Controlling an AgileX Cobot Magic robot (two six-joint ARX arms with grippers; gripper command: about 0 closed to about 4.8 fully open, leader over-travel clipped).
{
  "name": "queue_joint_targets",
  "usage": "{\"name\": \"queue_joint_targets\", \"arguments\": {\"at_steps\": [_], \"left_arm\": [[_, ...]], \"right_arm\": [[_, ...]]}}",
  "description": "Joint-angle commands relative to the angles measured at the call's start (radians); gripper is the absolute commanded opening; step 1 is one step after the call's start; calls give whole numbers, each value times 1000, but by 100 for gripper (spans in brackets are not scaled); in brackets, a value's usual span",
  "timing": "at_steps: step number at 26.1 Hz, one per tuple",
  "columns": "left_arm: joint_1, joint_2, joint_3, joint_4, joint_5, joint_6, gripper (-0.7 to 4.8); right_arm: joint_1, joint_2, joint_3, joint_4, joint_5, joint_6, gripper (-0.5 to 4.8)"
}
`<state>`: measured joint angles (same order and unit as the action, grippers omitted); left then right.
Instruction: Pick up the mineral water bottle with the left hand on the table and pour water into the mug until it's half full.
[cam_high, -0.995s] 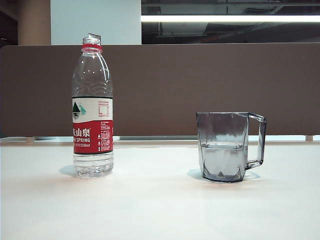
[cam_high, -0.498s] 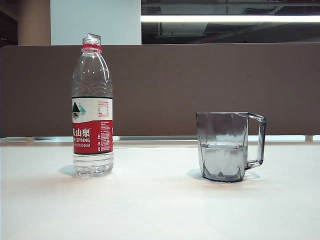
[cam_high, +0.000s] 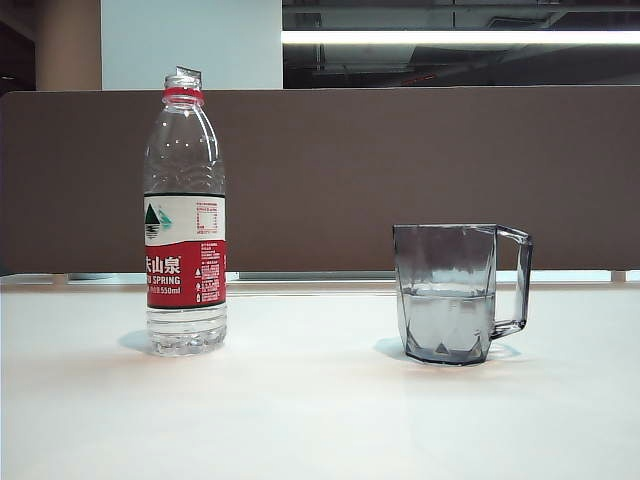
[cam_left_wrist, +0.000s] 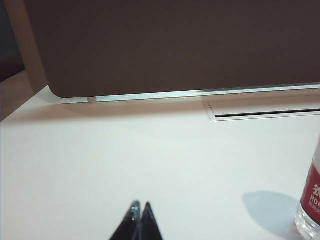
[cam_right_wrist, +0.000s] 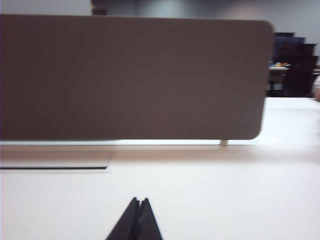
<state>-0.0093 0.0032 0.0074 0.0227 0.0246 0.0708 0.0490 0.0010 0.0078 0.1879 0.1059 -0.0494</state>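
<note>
While both grippers, left gripper (cam_left_wrist: 139, 206) and right gripper (cam_right_wrist: 139, 201), hover clenched and empty, the tall clear red-labelled mineral water bottle (cam_high: 185, 215) stands upright off to one side of the nearer left one.

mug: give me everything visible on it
The mug is clear, grey-tinted and faceted, apparently plastic or glass, with an angular handle on its right side. It stands upright on the white table, right of the bottle and apart from it, about half full of clear water. No gripper touches it.
</note>
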Motion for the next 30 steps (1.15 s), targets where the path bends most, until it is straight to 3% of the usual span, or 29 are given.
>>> {"name": "queue_joint_targets", "arguments": {"at_steps": [1,30], "left_arm": [[1,1,3,9,2,0,-4],[1,0,3,9,2,0,-4]], "right_arm": [[21,0,-8,-47,7,12,-1],[23,0,-8,-80,7,50,-1]]}}
